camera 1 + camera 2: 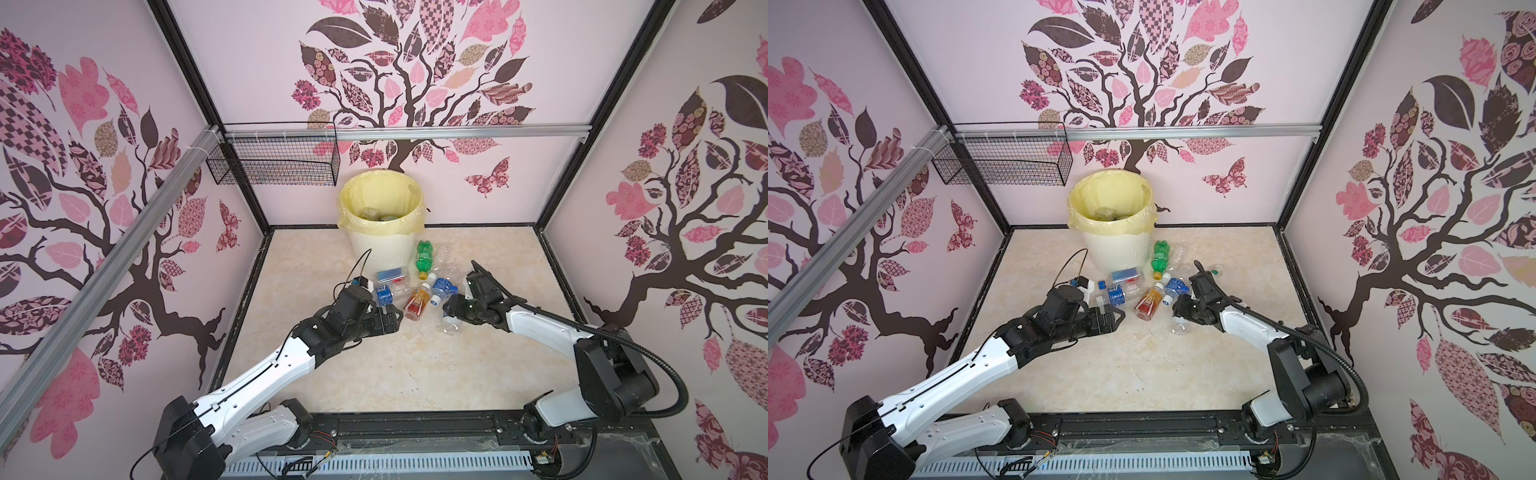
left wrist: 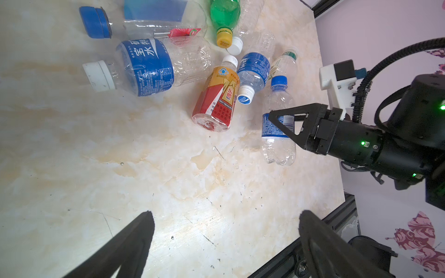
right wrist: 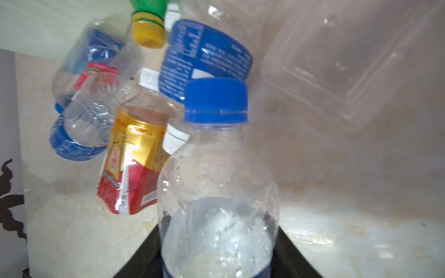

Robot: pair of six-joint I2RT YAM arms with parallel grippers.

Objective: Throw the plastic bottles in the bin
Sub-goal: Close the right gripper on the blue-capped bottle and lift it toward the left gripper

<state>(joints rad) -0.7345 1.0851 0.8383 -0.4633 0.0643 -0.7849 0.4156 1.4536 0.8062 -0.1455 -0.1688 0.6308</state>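
While the table (image 1: 374, 374) carries the white bin (image 1: 382, 249) w/ yellow bag (image 1: 386, 227) at far centre, L gripper (image 1: 392, 319) hangs wide open & empty, near-left of the bottle pile (image 1: 415, 305). R gripper (image 1: 449, 311) is clamped on a clear blue-cap bottle (image 2: 279, 149) at pile's near-right. Pile lies just in front of bin.

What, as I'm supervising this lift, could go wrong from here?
The right gripper holds the clear blue-capped plastic bottle at its blue label; on lifting it may slip or pivot. The amber red-labelled bottle and the small blue-labelled white-capped bottle lie close beside it and could be knocked.
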